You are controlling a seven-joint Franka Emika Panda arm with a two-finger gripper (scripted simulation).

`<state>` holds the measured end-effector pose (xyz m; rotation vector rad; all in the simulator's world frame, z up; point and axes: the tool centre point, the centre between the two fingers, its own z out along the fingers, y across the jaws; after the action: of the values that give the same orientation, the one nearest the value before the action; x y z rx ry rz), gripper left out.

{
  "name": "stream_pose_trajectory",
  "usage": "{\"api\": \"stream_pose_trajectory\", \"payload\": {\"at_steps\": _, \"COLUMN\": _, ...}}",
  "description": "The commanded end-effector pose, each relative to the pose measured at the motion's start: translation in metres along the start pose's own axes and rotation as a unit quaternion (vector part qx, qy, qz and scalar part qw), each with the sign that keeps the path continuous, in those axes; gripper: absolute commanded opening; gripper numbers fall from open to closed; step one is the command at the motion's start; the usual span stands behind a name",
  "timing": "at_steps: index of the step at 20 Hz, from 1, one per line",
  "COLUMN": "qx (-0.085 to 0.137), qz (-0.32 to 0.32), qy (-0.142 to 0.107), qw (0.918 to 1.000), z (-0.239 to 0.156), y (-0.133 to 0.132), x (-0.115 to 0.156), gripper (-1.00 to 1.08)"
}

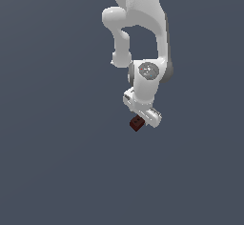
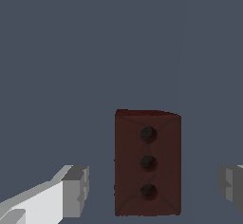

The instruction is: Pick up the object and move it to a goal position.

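Observation:
The object point(image 2: 147, 162) is a small dark red-brown rectangular block with three dark dots in a row on its facing side. In the wrist view it sits between the two grey fingertips point(image 2: 76, 190) of my gripper point(image 2: 153, 186), with a gap on each side, so the jaws stand open around it without touching. In the exterior view the object point(image 1: 137, 123) shows just below the white hand of the gripper point(image 1: 145, 117), toward the exterior view's left of it. The fingers themselves are hard to make out there.
A plain dark blue-grey surface point(image 1: 57, 162) fills both views. The white arm point(image 1: 140, 24) comes down from the top of the exterior view. No other objects, containers or goal marker show.

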<state>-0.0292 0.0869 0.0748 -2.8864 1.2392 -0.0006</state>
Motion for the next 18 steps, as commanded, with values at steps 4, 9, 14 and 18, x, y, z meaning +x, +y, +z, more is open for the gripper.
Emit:
{"api": "stream_pose_trajectory", "payload": {"at_steps": 4, "qx": 0.000, "qz": 0.001, "qy": 0.000, "qw": 1.0000, "z": 0.019, "y": 0.001, "x": -0.001, "gripper": 1.00}}
{"api": "stream_pose_trajectory", "payload": {"at_steps": 9, "qx": 0.000, "qz": 0.002, "qy": 0.000, "qw": 1.0000, "z": 0.041, "y": 0.001, "x": -0.001, "gripper": 1.00}}
{"api": "stream_pose_trajectory", "payload": {"at_steps": 14, "qx": 0.000, "qz": 0.002, "qy": 0.000, "qw": 1.0000, "z": 0.048, "y": 0.000, "x": 0.000, "gripper": 1.00}}
{"api": "stream_pose_trajectory", "payload": {"at_steps": 18, "qx": 0.000, "qz": 0.002, "qy": 0.000, "qw": 1.0000, "z": 0.048, "y": 0.000, "x": 0.000, "gripper": -1.00}}
